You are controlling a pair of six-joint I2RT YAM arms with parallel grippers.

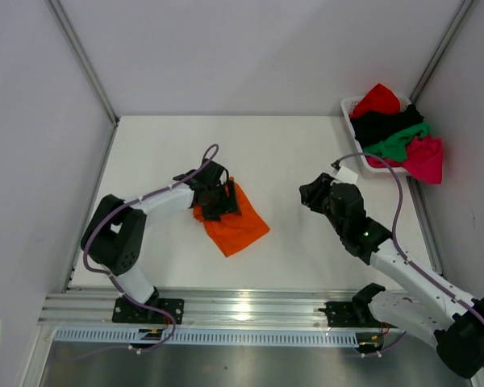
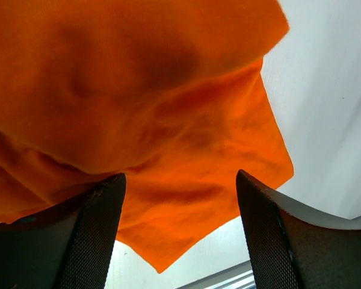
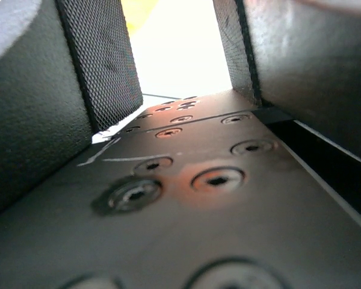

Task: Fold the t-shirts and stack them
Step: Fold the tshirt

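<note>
1. One bright orange t-shirt (image 1: 240,227) lies as a rumpled, tilted rectangle on the white table (image 1: 306,153), left of centre.
2. Four more shirts, red (image 1: 377,98), black (image 1: 379,125), green (image 1: 399,141) and magenta-pink (image 1: 425,159), heap in the white basket (image 1: 348,105) at the far right corner, their outlines lost in the tangle.
3. The left gripper (image 2: 179,176), jaws wide, hides the orange shirt's far-left edge; the right gripper (image 1: 313,193) hangs part-open and empty, well apart.

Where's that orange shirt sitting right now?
In the overhead view the orange t-shirt lies on the white table, left of centre, partly beneath the left gripper and far from the basket at the back right.
</note>
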